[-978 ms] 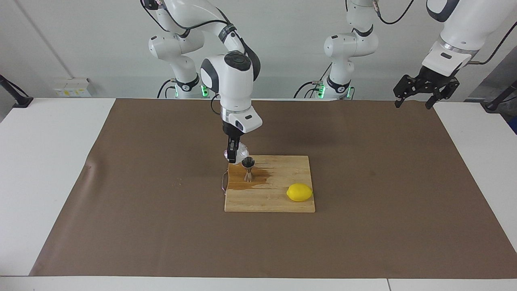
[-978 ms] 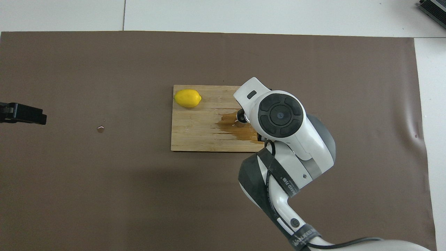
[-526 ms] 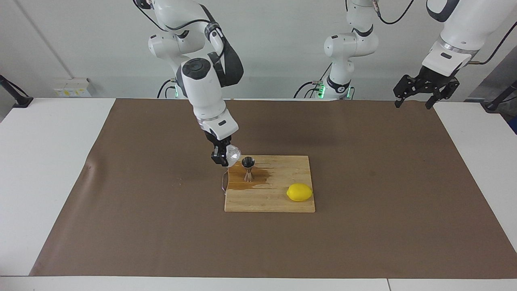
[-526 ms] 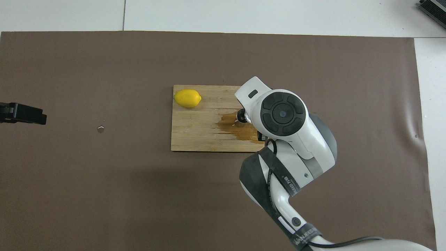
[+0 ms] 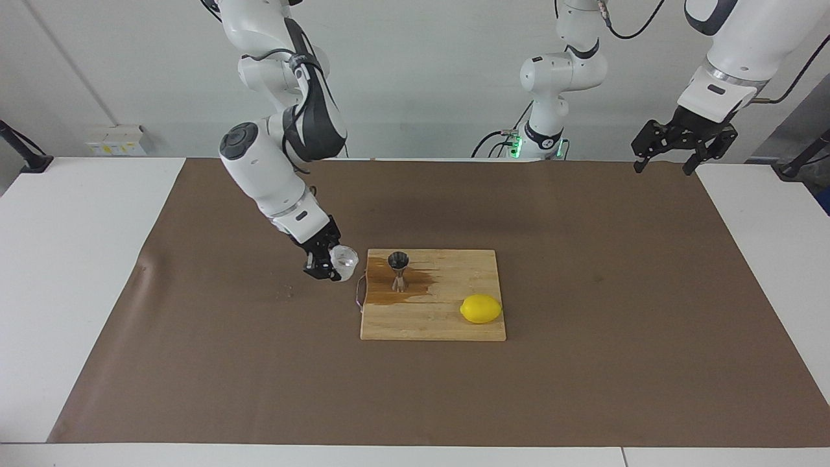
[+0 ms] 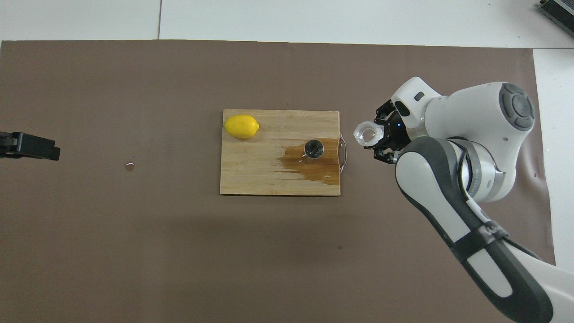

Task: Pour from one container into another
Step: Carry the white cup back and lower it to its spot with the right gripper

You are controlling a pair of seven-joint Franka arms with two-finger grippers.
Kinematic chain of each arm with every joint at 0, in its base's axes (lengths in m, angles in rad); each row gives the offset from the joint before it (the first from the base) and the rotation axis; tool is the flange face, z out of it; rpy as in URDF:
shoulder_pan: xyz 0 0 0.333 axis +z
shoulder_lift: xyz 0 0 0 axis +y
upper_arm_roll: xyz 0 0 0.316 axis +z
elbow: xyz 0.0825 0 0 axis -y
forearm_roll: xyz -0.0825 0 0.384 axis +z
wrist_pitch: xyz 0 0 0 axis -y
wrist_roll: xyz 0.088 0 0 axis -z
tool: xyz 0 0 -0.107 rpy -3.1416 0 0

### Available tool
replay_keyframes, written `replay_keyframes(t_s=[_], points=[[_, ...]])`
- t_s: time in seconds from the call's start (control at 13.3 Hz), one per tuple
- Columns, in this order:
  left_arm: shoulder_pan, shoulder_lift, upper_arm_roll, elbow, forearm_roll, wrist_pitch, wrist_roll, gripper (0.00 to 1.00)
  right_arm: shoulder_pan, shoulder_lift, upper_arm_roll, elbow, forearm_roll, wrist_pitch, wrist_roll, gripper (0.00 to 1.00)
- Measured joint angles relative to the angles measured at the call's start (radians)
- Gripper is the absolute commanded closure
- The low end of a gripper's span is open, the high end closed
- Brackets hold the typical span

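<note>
right gripper (image 5: 329,267): clamped on cup (image 5: 343,258), tilted, over mat (image 5: 583,272) just off the board's (image 5: 447,324) right-arm end
left gripper (image 5: 681,146): waiting, fingers spread
jigger (image 5: 398,270): upright on board, in wet patch (image 5: 415,285)

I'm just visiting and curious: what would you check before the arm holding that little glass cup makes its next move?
1. Cup gripped by right tool: ok.
2. Cup away from the jigger, over the mat beside the board: ok.
3. Jigger upright on the board: ok.
4. Board dry: not ok, wet stain around the jigger.
5. Liquid left in the cup: cannot tell.
6. Left tool waits, out of the way: ok.
</note>
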Motion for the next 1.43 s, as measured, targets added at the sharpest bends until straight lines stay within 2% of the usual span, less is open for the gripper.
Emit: replay_keyframes(t_s=[0.23,0.45,0.98,1.05,1.13,1.2,1.43], points=[[0.0,0.0,0.0,0.0,0.0,0.0,0.0,0.0,-0.106,-0.015,-0.001,-0.069,0.029,0.001,-0.154,0.48],[0.0,0.0,0.0,0.0,0.0,0.0,0.0,0.0,-0.195,-0.006,-0.002,-0.126,0.145,0.047,-0.358,0.48],[0.0,0.0,0.0,0.0,0.0,0.0,0.0,0.0,-0.27,0.109,-0.003,-0.163,0.417,0.091,-0.72,0.46],[0.0,0.0,0.0,0.0,0.0,0.0,0.0,0.0,-0.27,0.129,-0.003,-0.163,0.441,0.094,-0.753,0.42],[0.0,0.0,0.0,0.0,0.0,0.0,0.0,0.0,-0.27,0.14,-0.003,-0.163,0.456,0.094,-0.773,0.16],[0.0,0.0,0.0,0.0,0.0,0.0,0.0,0.0,-0.27,0.141,-0.003,-0.162,0.458,0.094,-0.778,0.0],[0.0,0.0,0.0,0.0,0.0,0.0,0.0,0.0,-0.263,0.124,0.0,-0.153,0.458,0.094,-0.761,0.0]])
